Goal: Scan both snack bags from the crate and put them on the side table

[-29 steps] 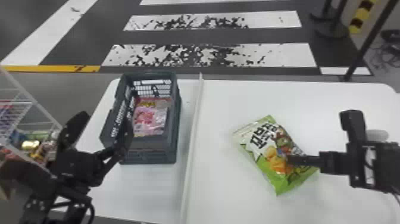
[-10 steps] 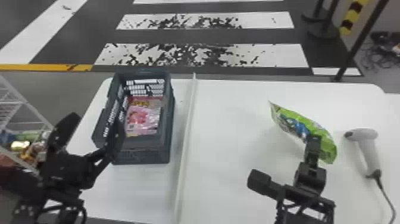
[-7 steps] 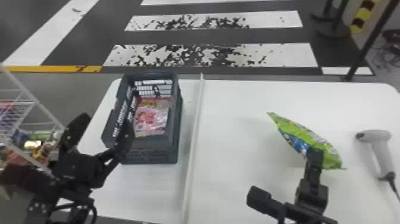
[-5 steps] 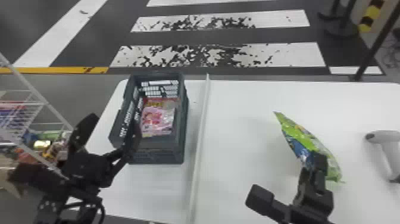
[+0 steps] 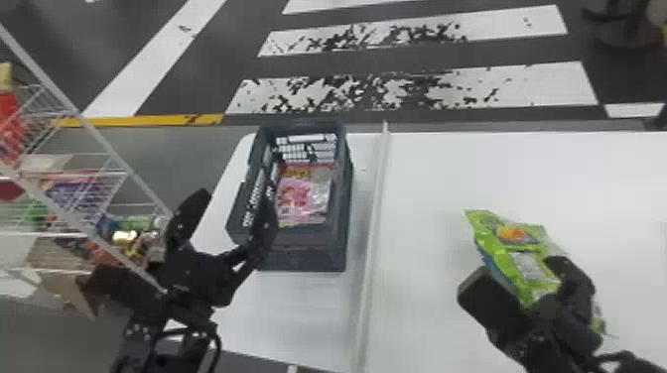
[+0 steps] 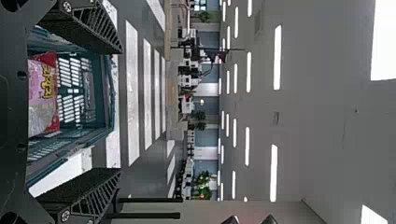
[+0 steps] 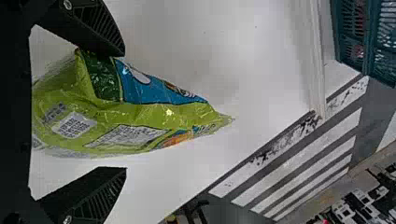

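Left of the crate (image 5: 307,258), beyond the table's edge, stands a white wire rack (image 5: 119,161) with packets and other goods on its shelves.

Next comes the left tool (image 5: 235,204), at the near left of the crate. Its fingers are apart with nothing held between them: one is off to the left of the crate, and the other overlaps the crate's left side in the head view. In the left wrist view the crate shows beyond the space between them.

The crate is dark, with slotted walls, near the left end of the white table (image 5: 446,173). Inside it lies the pink snack bag (image 5: 300,196), with a red edge and yellow lettering.

Just right of the crate a raised pale strip (image 5: 374,218) runs across the table from far side to near side.

Well to the right of the crate, past that strip, is the green snack bag (image 5: 526,268), between the fingers of the right tool (image 5: 518,278). Those fingers are apart. In the right wrist view the bag lies close by one finger, and a gap shows between it and the other; whether it touches the nearer one I cannot tell. Its tapered end points out past the fingertips, and a barcode patch shows on its green side.
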`<state>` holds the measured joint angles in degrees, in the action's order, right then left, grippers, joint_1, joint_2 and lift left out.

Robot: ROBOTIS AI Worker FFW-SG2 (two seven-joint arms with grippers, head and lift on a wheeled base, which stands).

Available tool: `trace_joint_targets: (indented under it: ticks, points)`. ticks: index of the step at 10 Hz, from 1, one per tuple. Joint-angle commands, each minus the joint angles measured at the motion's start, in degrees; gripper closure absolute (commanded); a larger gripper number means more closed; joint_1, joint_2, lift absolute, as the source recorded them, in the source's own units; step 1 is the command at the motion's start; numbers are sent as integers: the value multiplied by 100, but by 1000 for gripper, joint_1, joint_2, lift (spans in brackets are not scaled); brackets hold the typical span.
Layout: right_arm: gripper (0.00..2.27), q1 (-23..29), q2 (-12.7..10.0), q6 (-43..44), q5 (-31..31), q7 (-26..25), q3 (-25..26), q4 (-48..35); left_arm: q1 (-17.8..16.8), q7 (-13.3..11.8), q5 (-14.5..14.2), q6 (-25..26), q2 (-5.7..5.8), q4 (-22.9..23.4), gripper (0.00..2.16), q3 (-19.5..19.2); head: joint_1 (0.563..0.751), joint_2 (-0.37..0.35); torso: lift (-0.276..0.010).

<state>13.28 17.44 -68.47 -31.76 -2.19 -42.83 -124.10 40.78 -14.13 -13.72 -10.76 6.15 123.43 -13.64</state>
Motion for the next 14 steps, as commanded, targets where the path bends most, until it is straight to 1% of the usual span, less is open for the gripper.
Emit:
trace_joint_targets:
  ticks: [1,2,3,4,5,6,7,10,12,14]
  points:
    - [56,113,-118,434,1225,307,626,-106,0,-2,-16,0,0,-29,100,-7,695,282,-87]
    - [56,175,-267,575,2306,685,1277,-123,0,-2,-16,-18,-9,-47,100,-7,695,309,-87]
    - [56,201,-425,593,3106,1001,1831,-114,0,-11,-16,-53,-9,-64,100,-15,695,341,-87]
    - [80,280,-443,716,3247,1028,2024,-123,0,-11,-16,-105,-18,-82,100,-15,695,350,-87]
    - [431,333,-443,874,3334,1160,2173,-150,0,-11,-16,-105,-18,-91,100,-15,695,350,-87]
    - [1393,342,-478,891,3458,1335,2279,-141,-9,-11,-16,-105,-26,-99,100,-15,695,350,-87]
    - [2236,342,-557,891,3431,1327,2305,-97,-9,-11,-16,-105,-26,-99,100,-15,695,350,-87]
    - [2253,201,-575,1331,3273,1485,2296,378,-9,-28,-25,-105,-35,-108,100,-15,695,350,-87]
    - [2253,-98,-601,1595,3247,1485,2208,958,-9,-37,-25,-105,-44,-108,100,-15,695,346,-87]
    - [2253,-353,-645,1665,3124,1476,2147,1397,-9,-46,-25,-105,-53,-108,100,-15,695,340,-87]
